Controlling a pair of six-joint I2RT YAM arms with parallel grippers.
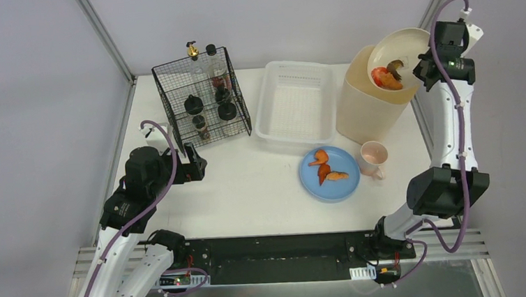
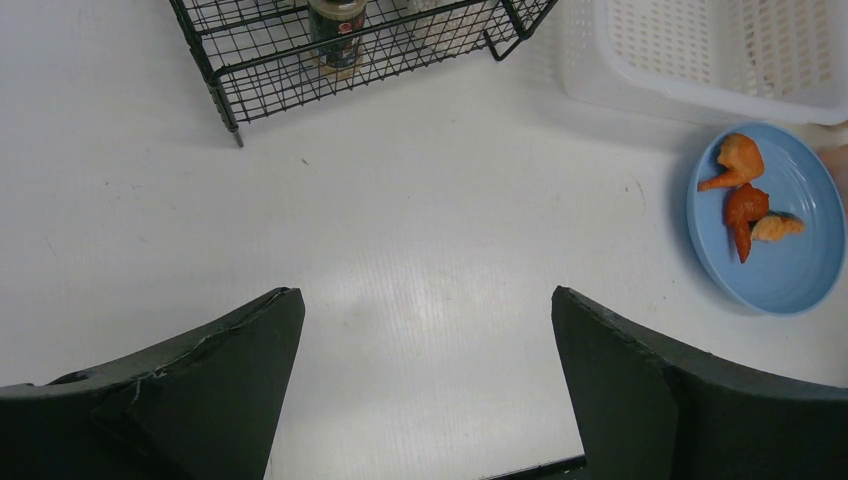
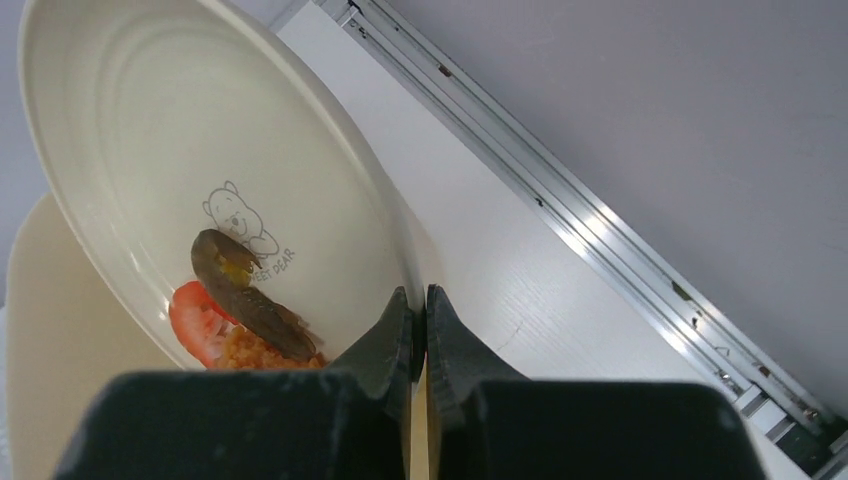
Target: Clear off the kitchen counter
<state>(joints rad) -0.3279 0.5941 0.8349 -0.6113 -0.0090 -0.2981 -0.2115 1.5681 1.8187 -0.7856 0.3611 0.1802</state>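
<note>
My right gripper [image 1: 424, 67] is shut on the rim of a cream plate [image 1: 400, 49] and holds it tilted over a cream bin [image 1: 366, 106] at the back right. Food scraps [image 1: 387, 77] lie at the plate's low edge; they also show in the right wrist view [image 3: 240, 310], on the plate [image 3: 150, 140]. My right gripper [image 3: 420, 310] pinches the rim. My left gripper [image 1: 195, 164] is open and empty over the kitchen counter [image 1: 249, 191], jaws wide in the left wrist view [image 2: 425, 310]. A blue plate [image 1: 330, 174] with chicken pieces [image 1: 324, 166] sits on the counter.
A black wire rack [image 1: 201, 97] with bottles and jars stands at the back left. A white slotted basket [image 1: 295, 104] sits beside it. A pink mug [image 1: 373, 157] stands right of the blue plate. The blue plate [image 2: 770, 225] and basket [image 2: 720, 50] show in the left wrist view.
</note>
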